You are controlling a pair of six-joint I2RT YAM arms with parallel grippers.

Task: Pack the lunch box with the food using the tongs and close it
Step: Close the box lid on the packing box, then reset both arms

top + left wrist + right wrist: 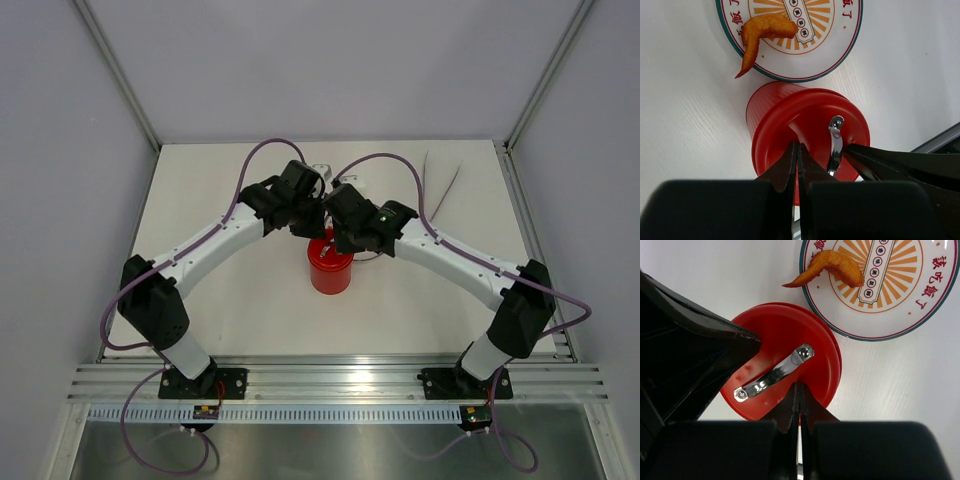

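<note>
Leaning inward from both sides, the two arms bend at the elbow and meet above the lunch box [330, 272], which stands upright near the middle of the white table [230, 300]. The left gripper [797, 150] has its jaws pressed together with nothing between them, tips over the lid just beside the handle [835, 145]. The right gripper [799, 387] is likewise closed and empty, on the other side of the handle. Whether the tips touch the lid, I cannot tell.

The box is well apart from every table edge, with bare surface on its left and right. Just behind it lies the plate [850, 40], near but not touching.

The box is ribbed red plastic, a round tub with its flat lid on top; the handle is a shiny metal strip fixed by two screws. One fried piece [832, 265], orange-brown and curved, lies on the plate, its thin end over the rim. A thin grey V at the far right is probably the tongs [445, 195].
</note>
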